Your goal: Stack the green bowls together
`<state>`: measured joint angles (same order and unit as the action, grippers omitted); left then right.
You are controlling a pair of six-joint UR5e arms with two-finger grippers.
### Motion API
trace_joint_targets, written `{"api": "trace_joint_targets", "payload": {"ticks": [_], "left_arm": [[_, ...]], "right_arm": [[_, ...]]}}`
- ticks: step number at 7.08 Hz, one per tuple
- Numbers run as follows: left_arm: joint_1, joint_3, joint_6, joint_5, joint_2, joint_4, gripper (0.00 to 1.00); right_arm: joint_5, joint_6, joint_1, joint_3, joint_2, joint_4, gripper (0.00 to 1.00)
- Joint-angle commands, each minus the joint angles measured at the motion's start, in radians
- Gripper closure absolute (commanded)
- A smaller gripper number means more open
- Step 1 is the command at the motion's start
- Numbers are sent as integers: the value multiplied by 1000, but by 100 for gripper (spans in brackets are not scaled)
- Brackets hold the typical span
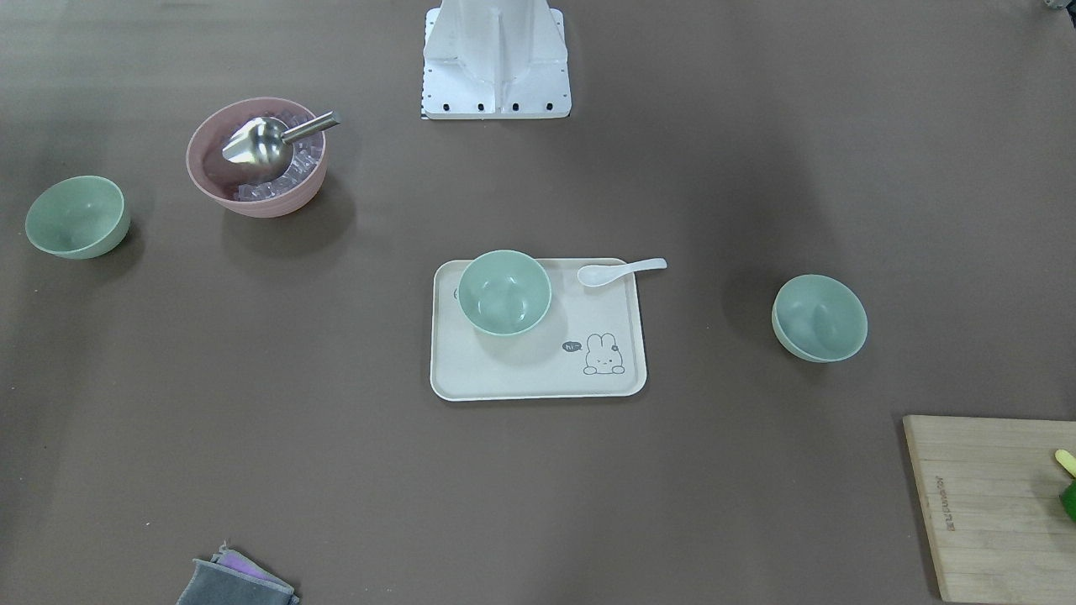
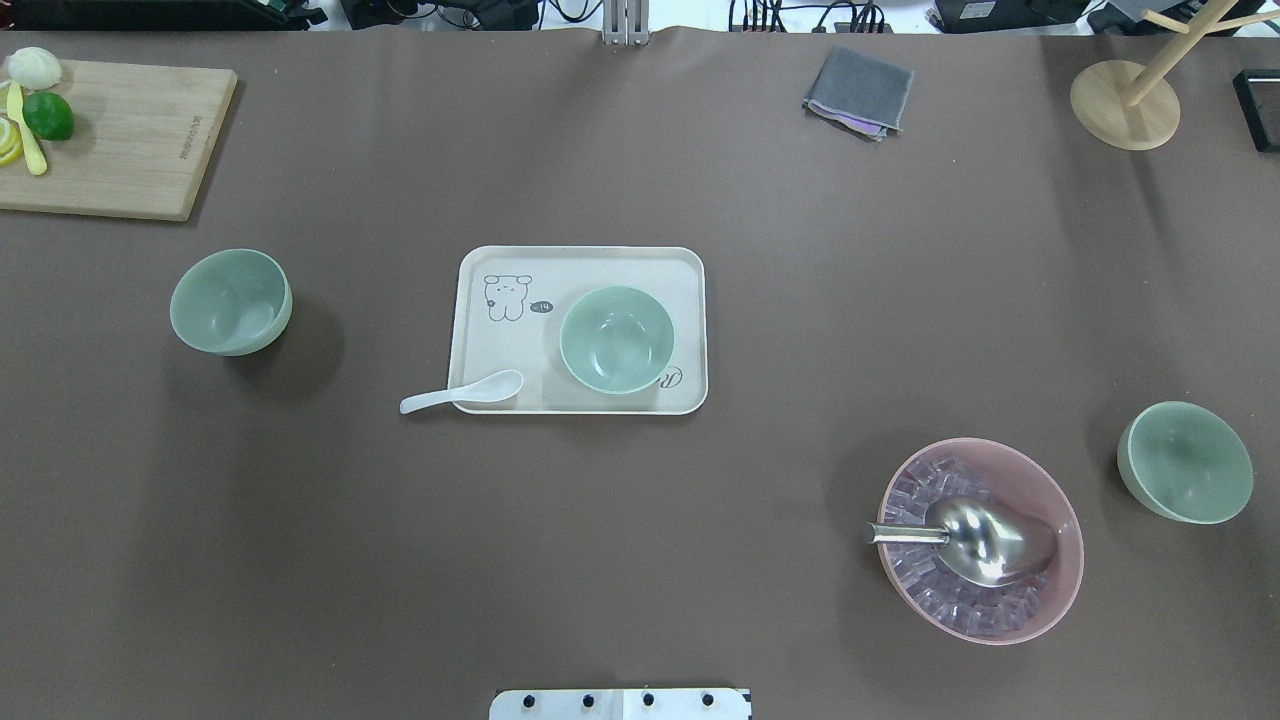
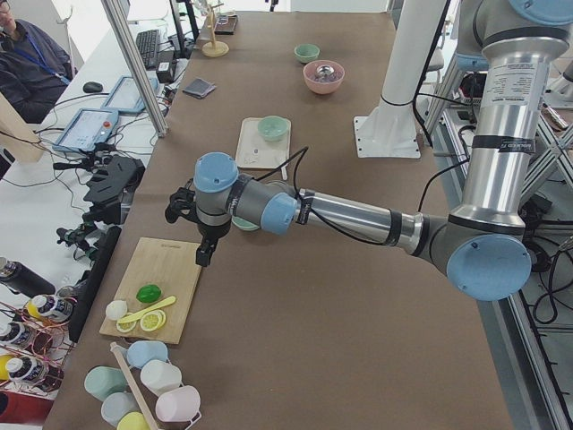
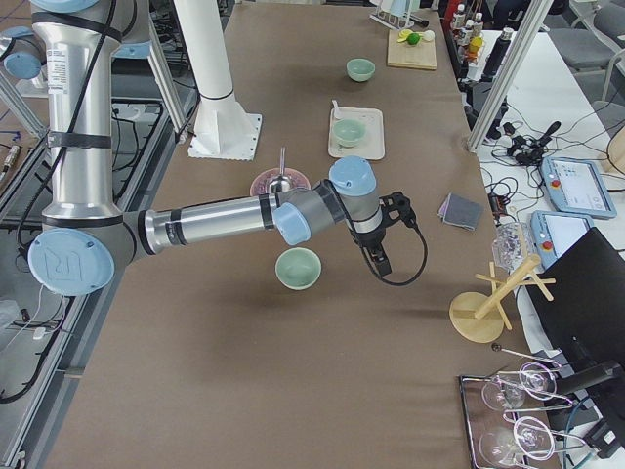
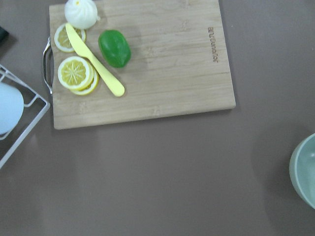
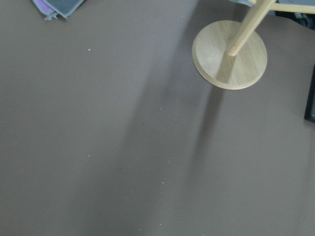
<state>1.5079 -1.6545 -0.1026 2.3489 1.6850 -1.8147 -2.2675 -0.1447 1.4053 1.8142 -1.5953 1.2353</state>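
1. The left claw [image 3: 179, 206] shows only in the side view from the robot's left, hanging above the table [image 2: 640, 560] at the end of the near arm. I cannot tell whether it is spread or pressed together.
2. The left green bowl [image 2: 230, 302] stands upright on the table. That side view hides most of it behind the wrist, just back from the claw, while the overhead view shows it whole.
3. The left wrist camera catches only a sliver of this bowl at its right edge. Below the claw it shows a cutting board [image 5: 147, 64] with a lime [image 5: 114, 48], lemon slices [image 5: 75, 73] and a yellow knife [image 5: 96, 61].
4. The right claw [image 4: 400, 207] shows only in the side view from the robot's right, held above the table. Its state cannot be told either.
5. The right green bowl [image 4: 298, 268] stands upright, back from this claw toward the robot. Beyond the arm is a pink bowl [image 2: 1065, 540] of ice with a metal scoop [image 2: 985, 540].
6. The right wrist camera shows bare table, the round base of a wooden stand [image 6: 230, 54] and a corner of grey cloth [image 6: 56, 7].
7. The middle green bowl [image 2: 617, 339] sits on a tray [image 2: 590, 270] between the two claws, well apart from both. A white spoon [image 2: 470, 392] rests across the tray's rim.
8. The overhead and front views show all three bowls at once, each separate.
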Motion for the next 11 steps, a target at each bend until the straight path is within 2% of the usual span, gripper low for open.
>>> {"api": "trace_joint_targets", "payload": {"ticks": [1, 3, 5, 7, 9, 11], "left_arm": [[-15, 74, -22, 1, 19, -173, 2], [-18, 113, -36, 4, 41, -204, 2], [-127, 105, -108, 12, 60, -218, 2], [-216, 108, -371, -14, 68, -241, 2], [-317, 116, -490, -68, 71, -265, 2], [-375, 122, -554, -127, 79, -282, 3]], "right_arm": [[-7, -195, -83, 7, 29, -39, 0], [2, -359, -167, 8, 48, -65, 0], [81, -469, -219, 11, 34, -65, 0], [112, -470, -221, 13, -32, -65, 2], [117, -477, -221, 87, -116, -65, 4], [117, -487, -220, 137, -156, -63, 3]]}}
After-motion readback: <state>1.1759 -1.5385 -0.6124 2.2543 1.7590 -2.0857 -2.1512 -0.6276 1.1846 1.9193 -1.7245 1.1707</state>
